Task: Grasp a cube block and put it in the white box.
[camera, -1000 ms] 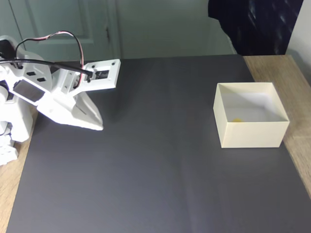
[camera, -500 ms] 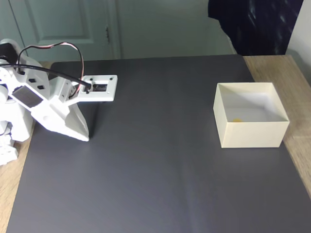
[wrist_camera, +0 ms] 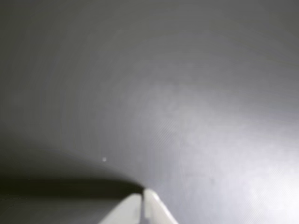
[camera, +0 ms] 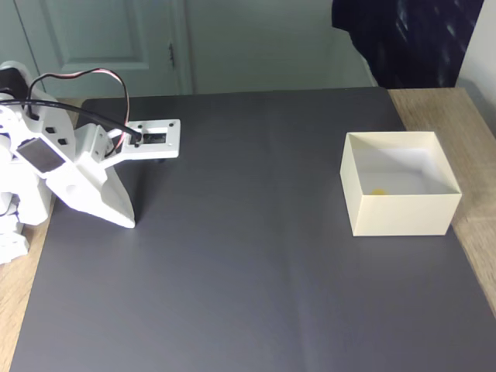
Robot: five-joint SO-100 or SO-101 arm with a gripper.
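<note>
Two fingertips pressed together mark the gripper [wrist_camera: 142,198] in the wrist view; fixed view adds white box [camera: 399,213].

A dark grey matte sheet [camera: 256,232] covers a light wooden desk [camera: 457,124]. Behind stand a pale green panelled door [camera: 101,39] and a dark hanging cloth [camera: 403,39].

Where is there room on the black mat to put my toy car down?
The black mat is bare between the gripper at the left and the white box at the right, and all along the near edge. It is crowded only at those two spots.
</note>
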